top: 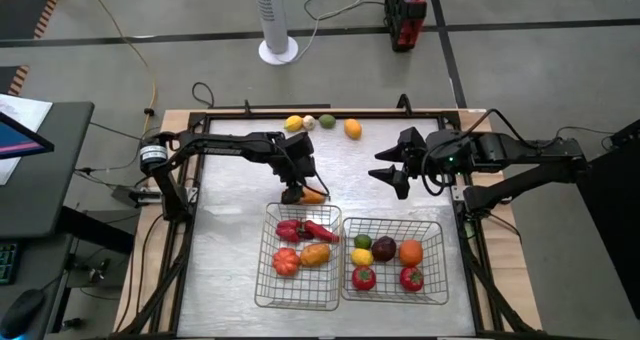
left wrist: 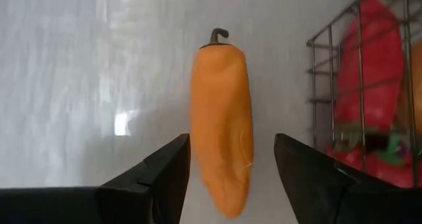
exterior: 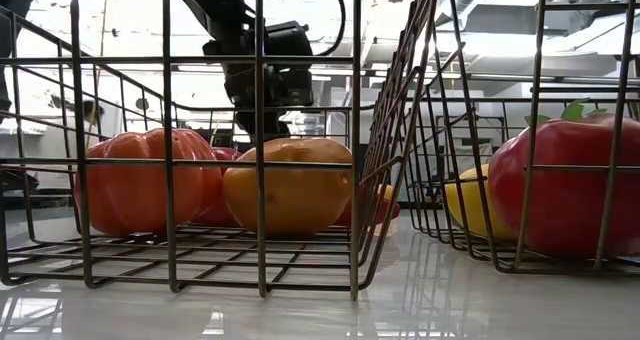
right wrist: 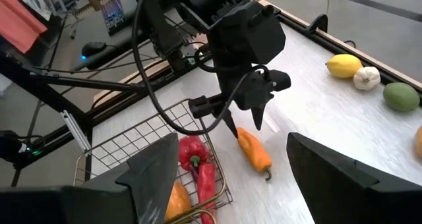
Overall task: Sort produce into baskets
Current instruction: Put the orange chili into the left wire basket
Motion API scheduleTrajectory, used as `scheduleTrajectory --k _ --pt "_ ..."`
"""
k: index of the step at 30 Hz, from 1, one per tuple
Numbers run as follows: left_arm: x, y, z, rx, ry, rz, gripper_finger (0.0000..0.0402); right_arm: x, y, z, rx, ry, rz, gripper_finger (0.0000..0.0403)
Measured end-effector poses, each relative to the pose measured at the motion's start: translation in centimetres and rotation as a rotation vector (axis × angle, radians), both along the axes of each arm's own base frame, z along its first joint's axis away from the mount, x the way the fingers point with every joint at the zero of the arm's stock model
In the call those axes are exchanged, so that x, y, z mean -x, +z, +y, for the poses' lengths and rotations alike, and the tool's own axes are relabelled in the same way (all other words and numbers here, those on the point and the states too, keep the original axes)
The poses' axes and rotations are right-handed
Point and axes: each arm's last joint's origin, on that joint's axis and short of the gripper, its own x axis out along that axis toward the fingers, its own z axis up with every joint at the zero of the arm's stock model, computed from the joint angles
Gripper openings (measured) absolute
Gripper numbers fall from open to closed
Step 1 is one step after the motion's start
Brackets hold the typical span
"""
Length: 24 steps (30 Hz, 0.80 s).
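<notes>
The orange pepper (left wrist: 221,125) lies flat on the table (top: 230,230), just outside the far rim of the left basket (top: 298,298), its curled stem pointing away from the left gripper (left wrist: 231,161). That gripper hangs right over it with its jaws spread to either side of the pepper's tapered end, not yet pinching it. The left basket already holds a long red pepper (top: 305,230), a red tomato-like piece (top: 286,262) and a yellow-orange one (top: 316,254); the right basket (top: 392,290) beside it holds six round pieces. A lemon (top: 293,123), a whitish bulb (top: 309,122), a green fruit (top: 327,121) and an orange one (top: 352,129) wait along the far edge. The right gripper (top: 385,176) hovers over bare table past the right basket, jaws parted and empty. The risk I see: the pepper is smooth and tapered, so a close near its end could squeeze it out sideways, and the basket wire sits close enough to snag a finger.
</notes>
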Motion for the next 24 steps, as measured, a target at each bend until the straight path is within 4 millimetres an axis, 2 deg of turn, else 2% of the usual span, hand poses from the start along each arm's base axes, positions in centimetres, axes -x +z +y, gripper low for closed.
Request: scheduleTrajectory --k 9,13,17,20,24 --pt "0.1 0.2 0.4 -0.179 -0.180 -0.021 0.0204 0.0 0.0 0.0 -0.016 -0.008 -0.002 0.0311" --pt "-0.6 1.8 0.6 -0.210 -0.235 -0.076 0.0191 0.0 0.0 0.0 -0.018 -0.008 0.001 0.0311" --pt "-0.9 2.8 0.7 -0.301 -0.367 -0.103 0.0169 0.0 -0.1 0.0 -0.015 -0.007 0.009 0.0311" --pt "-0.8 2.6 0.8 -0.401 -0.509 -0.098 0.0158 0.1 -0.1 0.0 -0.015 -0.007 0.010 0.0311" --pt "-0.3 1.2 1.1 -0.585 -0.700 -0.033 0.0148 0.1 -0.1 0.0 -0.020 -0.010 0.012 0.0311"
